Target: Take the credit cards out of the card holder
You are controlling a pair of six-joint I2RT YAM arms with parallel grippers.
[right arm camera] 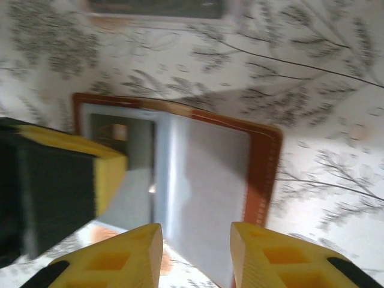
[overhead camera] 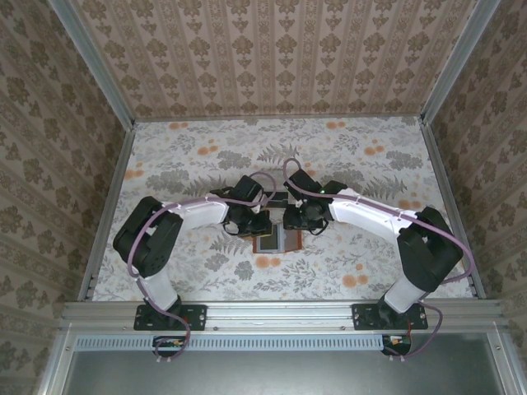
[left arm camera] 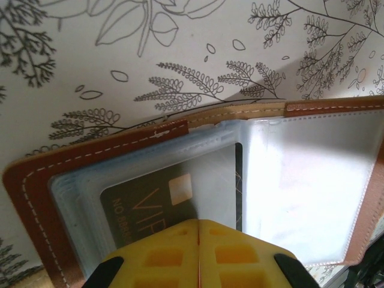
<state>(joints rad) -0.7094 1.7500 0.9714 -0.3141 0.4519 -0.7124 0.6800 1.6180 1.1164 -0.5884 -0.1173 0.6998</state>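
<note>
The reddish-brown stitched leather card holder (left arm camera: 27, 198) lies spread open and flat, and its clear, glossy plastic sleeves (left arm camera: 300, 180) cover both halves right under the two tools. A dark rectangular card with a pale chip and faint lettering (left arm camera: 150, 201) sits tucked in the sleeve just ahead of the left gripper (left arm camera: 198, 252). That gripper's yellow ribbed fingers are pressed tight together over the card's sleeve (pinning it or pinching a sleeve, hard to say). The right gripper (right arm camera: 195, 255) hovers over the other, empty-looking page with its jaws parted. It looks like a later step, with a card out already. The next move calls for a thin pinch on slippery plastic to slide the stiff card clear, while the soft leather is held down on the leaf-printed tabletop (left arm camera: 180, 48).
</note>
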